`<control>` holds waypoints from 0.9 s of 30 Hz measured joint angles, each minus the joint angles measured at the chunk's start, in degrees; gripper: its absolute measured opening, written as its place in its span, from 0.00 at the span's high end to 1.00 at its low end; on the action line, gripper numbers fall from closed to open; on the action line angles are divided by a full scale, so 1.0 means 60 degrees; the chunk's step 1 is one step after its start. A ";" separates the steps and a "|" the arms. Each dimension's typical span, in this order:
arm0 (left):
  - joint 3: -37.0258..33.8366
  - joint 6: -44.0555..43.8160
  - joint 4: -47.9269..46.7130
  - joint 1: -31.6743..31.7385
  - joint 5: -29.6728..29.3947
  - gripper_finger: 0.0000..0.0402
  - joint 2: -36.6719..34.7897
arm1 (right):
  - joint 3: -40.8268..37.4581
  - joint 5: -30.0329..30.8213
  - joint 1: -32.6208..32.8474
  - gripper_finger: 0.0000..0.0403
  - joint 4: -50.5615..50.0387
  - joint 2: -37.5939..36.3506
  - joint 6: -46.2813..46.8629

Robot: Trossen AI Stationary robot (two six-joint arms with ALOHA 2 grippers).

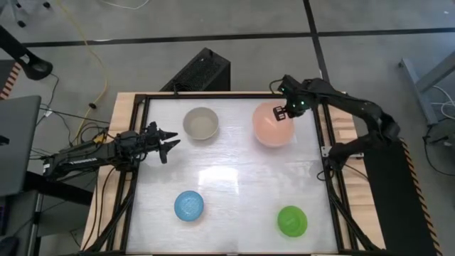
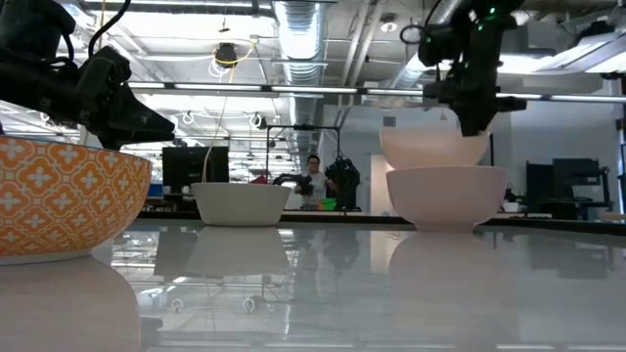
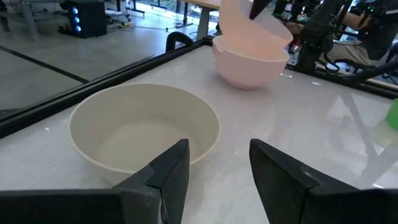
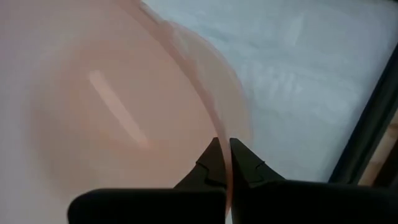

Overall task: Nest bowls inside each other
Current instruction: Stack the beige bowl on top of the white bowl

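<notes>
My right gripper (image 1: 282,114) is shut on the large salmon-pink bowl (image 1: 270,126) at the table's far right. It holds that bowl right over the large pale pink-white bowl (image 2: 445,200), which stands on its base on the table. The beige-grey bowl (image 1: 201,123) stands upright at the far middle. My left gripper (image 1: 169,144) hovers open just left of it and in front, nothing between its fingers. The small blue bowl (image 1: 189,205) and the small green bowl (image 1: 292,220) stand apart near the front edge. My right gripper pinches the salmon-pink bowl's rim (image 4: 214,127), one finger inside the bowl and one outside. The fingers come steeply from above, on the bowl's right side. The bowl (image 2: 425,147) hangs mouth up, its bottom at the pale bowl's rim. Whether the two bowls touch, I cannot tell.
A black frame (image 1: 334,178) runs round the white table top. In the low view a bowl with an orange-patterned outer wall (image 2: 59,200) stands very near the camera at the left. Bare table lies in the middle between the bowls.
</notes>
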 joint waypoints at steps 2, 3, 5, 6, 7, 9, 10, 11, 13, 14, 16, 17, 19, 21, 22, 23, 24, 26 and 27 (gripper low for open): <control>0.0001 0.0000 0.0000 0.0000 0.0000 0.61 -0.0001 | 0.0000 -0.0019 -0.0186 0.98 -0.0001 0.0232 -0.0091; 0.0001 0.0000 0.0000 0.0000 0.0000 0.61 -0.0003 | 0.0000 -0.0019 -0.0247 0.98 -0.0008 0.0342 -0.0103; 0.0001 0.0000 0.0000 0.0000 0.0000 0.61 0.0000 | 0.0000 -0.0021 -0.0327 0.98 -0.0029 0.0539 -0.0210; 0.0001 0.0000 0.0000 0.0000 0.0000 0.61 -0.0001 | 0.0000 -0.0041 -0.0377 0.98 -0.0054 0.0629 -0.0289; 0.0001 0.0000 0.0000 0.0000 0.0000 0.61 0.0000 | 0.0000 -0.0065 -0.0426 0.98 -0.0105 0.0696 -0.0349; 0.0001 0.0000 -0.0004 0.0000 0.0000 0.61 -0.0003 | 0.0004 -0.0088 -0.0487 0.98 -0.0250 0.0849 -0.0379; 0.0001 0.0000 -0.0001 0.0000 -0.0001 0.61 -0.0003 | 0.0004 -0.0103 -0.0496 0.98 -0.0289 0.0922 -0.0407; 0.0001 0.0000 -0.0004 0.0000 -0.0004 0.61 -0.0002 | 0.0004 -0.0107 -0.0495 0.98 -0.0334 0.0991 -0.0413; 0.0001 0.0000 -0.0001 0.0000 -0.0004 0.61 -0.0002 | 0.0004 -0.0110 -0.0491 0.98 -0.0443 0.1132 -0.0410; 0.0001 0.0000 -0.0004 0.0000 -0.0002 0.61 -0.0001 | 0.0004 -0.0110 -0.0488 0.98 -0.0481 0.1213 -0.0438; 0.0001 0.0000 -0.0002 0.0000 -0.0004 0.61 -0.0002 | 0.0000 -0.0110 -0.0447 0.97 -0.0487 0.1326 -0.0594; 0.0001 0.0000 -0.0001 0.0000 -0.0004 0.61 0.0000 | 0.0000 -0.0104 -0.0377 0.96 -0.0463 0.1372 -0.0670; 0.0001 0.0000 0.0000 0.0000 -0.0004 0.61 0.0000 | 0.0000 -0.0009 -0.0229 0.92 -0.0462 0.1423 -0.0710; 0.0001 0.0002 -0.0002 0.0000 -0.0006 0.61 -0.0001 | 0.0000 0.0146 -0.0140 0.88 -0.0459 0.1435 -0.0774; 0.0001 0.0004 0.0000 0.0000 -0.0013 0.61 -0.0001 | 0.0000 0.0234 -0.0102 0.86 -0.0452 0.1424 -0.0782; 0.0001 0.0003 0.0000 0.0000 -0.0018 0.61 0.0000 | 0.0004 0.0318 -0.0059 0.83 -0.0480 0.1414 -0.0803; 0.0001 0.0004 0.0000 0.0000 -0.0019 0.61 0.0000 | 0.0003 0.0409 -0.0043 0.81 -0.0565 0.1396 -0.0844; 0.0001 0.0004 0.0000 0.0000 -0.0035 0.61 0.0000 | 0.0004 0.0629 -0.0040 0.76 -0.0735 0.1357 -0.0939; 0.0001 0.0004 0.0000 0.0000 -0.0044 0.61 0.0000 | 0.0008 0.0734 -0.0041 0.74 -0.0821 0.1348 -0.0961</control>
